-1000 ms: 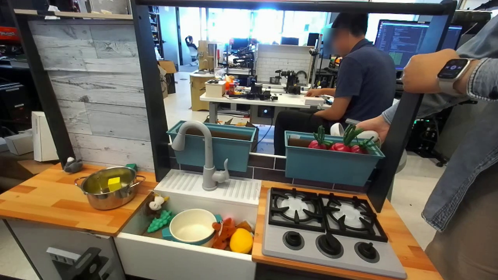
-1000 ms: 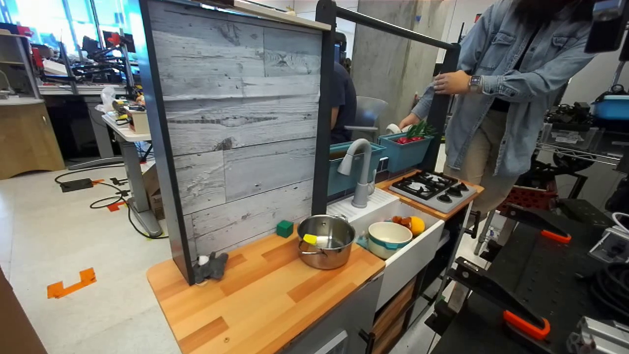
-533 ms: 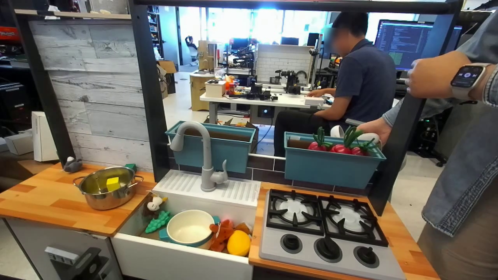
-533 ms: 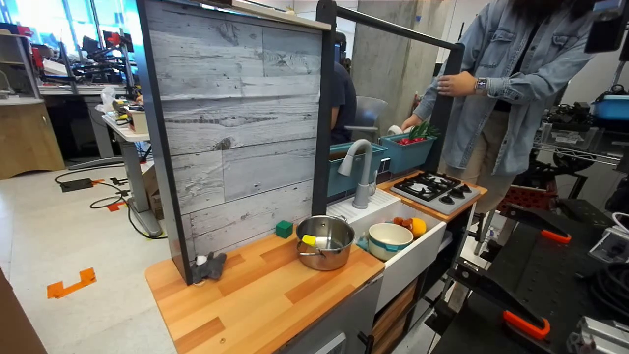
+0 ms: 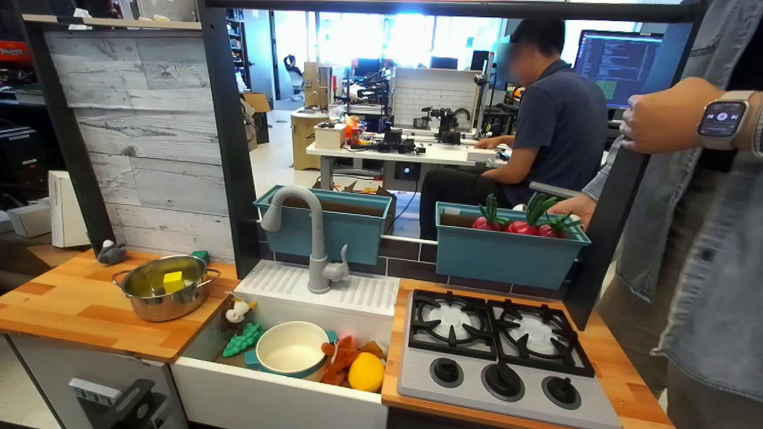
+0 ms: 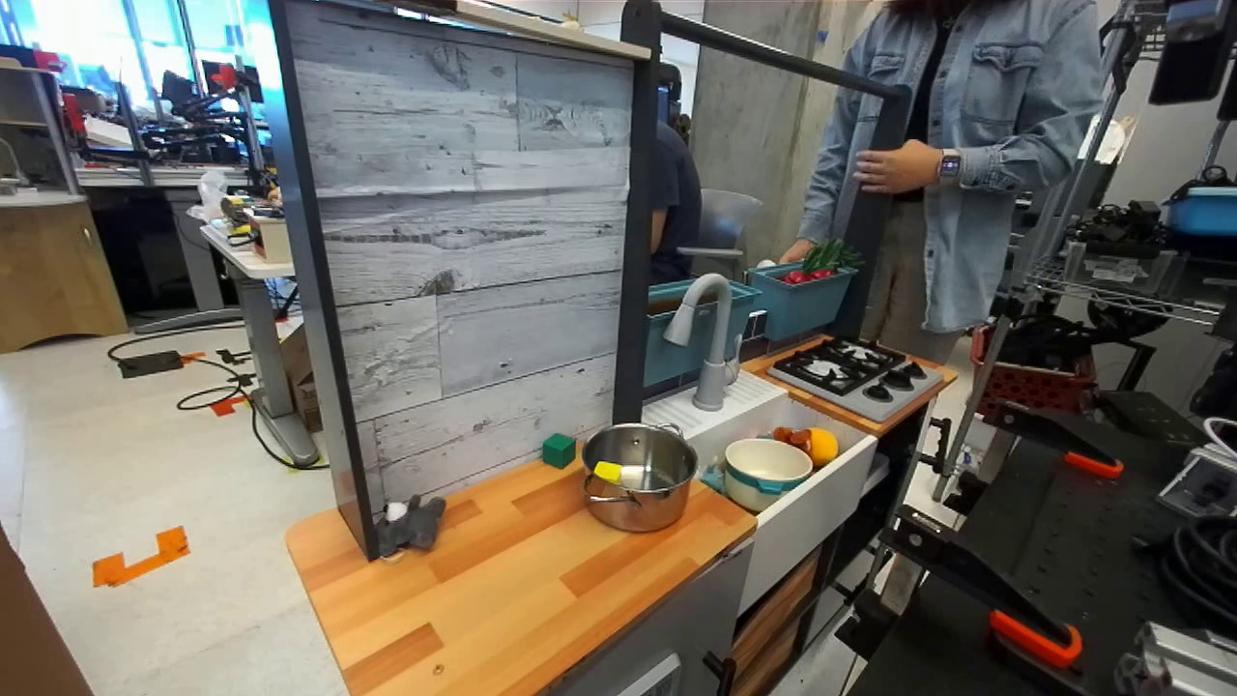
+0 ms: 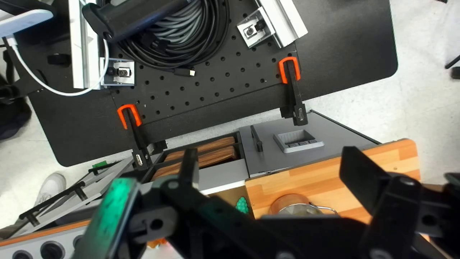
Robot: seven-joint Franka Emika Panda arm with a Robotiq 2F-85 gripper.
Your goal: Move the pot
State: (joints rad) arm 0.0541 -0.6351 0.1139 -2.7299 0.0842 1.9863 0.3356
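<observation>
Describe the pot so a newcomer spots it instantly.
Find the whitewashed plank panel; the wooden countertop runs along its foot. On that countertop, next to the sink, stands the pot. Unlike the cream bowl in the sink, it is shiny silver metal and holds a yellow block.

Recorded past the pincer (image 7: 268,158), toward the top of the wrist view: black perforated board (image 7: 233,77) bearing coiled cables (image 7: 183,27), with two orange-tipped clamps (image 7: 294,91) on the edge nearest the pincer. Sighted between the pincer's tips: grey cabinet door (image 7: 276,158) with black handle (image 7: 256,138). Noted partly masked by the pincer: wooden worktop (image 7: 302,180), with green bumpy toy (image 7: 242,204) in the sink (image 7: 228,196) just beside. Logged lower left of the pincer: stove knobs (image 7: 52,250).
</observation>
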